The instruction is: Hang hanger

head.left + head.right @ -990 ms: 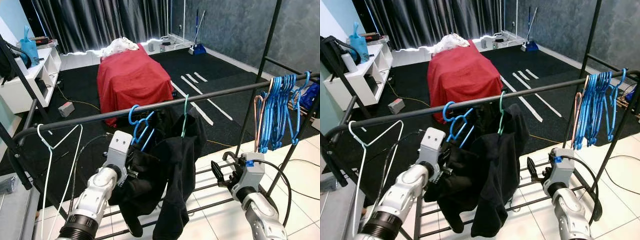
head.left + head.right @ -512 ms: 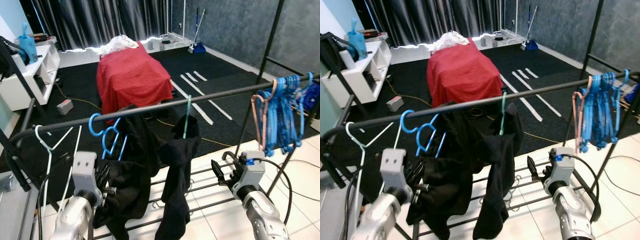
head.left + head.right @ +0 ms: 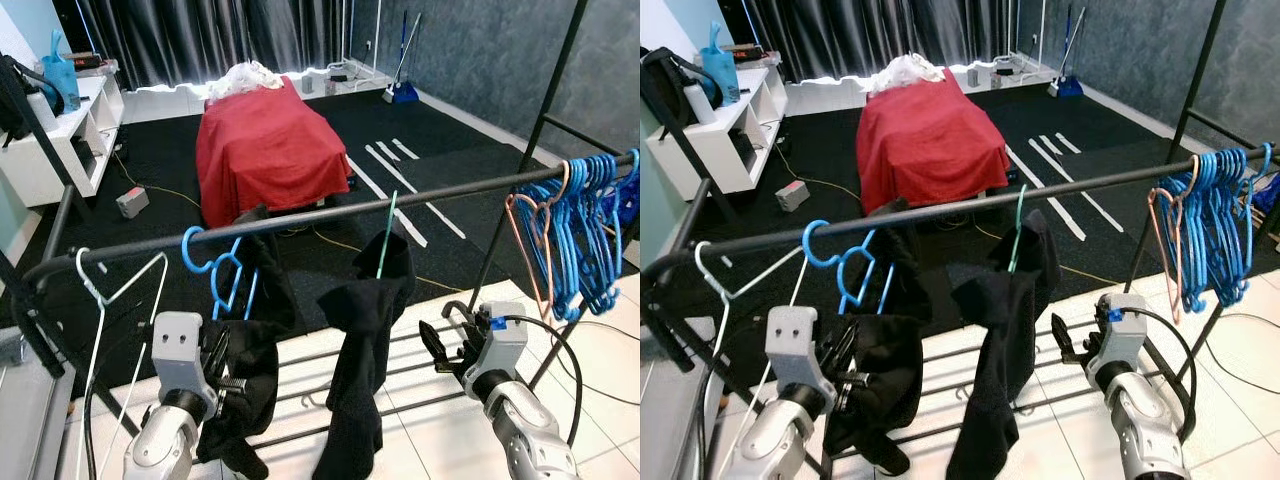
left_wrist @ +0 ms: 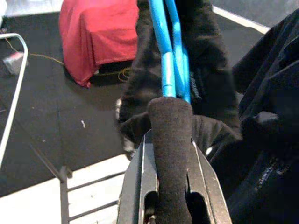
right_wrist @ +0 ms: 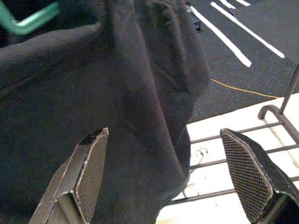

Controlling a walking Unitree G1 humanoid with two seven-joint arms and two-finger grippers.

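From the left eye view, a dark metal rail (image 3: 300,218) runs across the front of the scene. A blue hanger (image 3: 222,272) hooks over it left of centre, carrying a black garment (image 3: 245,385) that sags in soft folds. The left hand (image 3: 215,362) sits low beside that garment, its fingers pressed together on the cloth and the hanger's lower part. Further left a thin white wire hanger (image 3: 105,300) hangs on the rail. Near the middle a green hanger (image 3: 384,232) holds a second black piece of clothing (image 3: 362,370) that droops in front of the rack's lower bars. A bunch of blue plastic hangers (image 3: 585,235) crowds the rail's right end. Behind, a red cloth (image 3: 265,150) drapes over a low block on black carpet, with a white shelf (image 3: 55,145) to the left.

In the right eye view, the right hand (image 3: 1068,342) hovers just beside the second garment, fingers spread and holding nothing.

The left wrist view shows black cloth over the blue hanger's end pinched between two fingers, with fuzzy black fabric around it.

The right wrist view shows two fingers (image 5: 88,168) with mesh-textured pads, wide apart, facing the smooth dark cloth.
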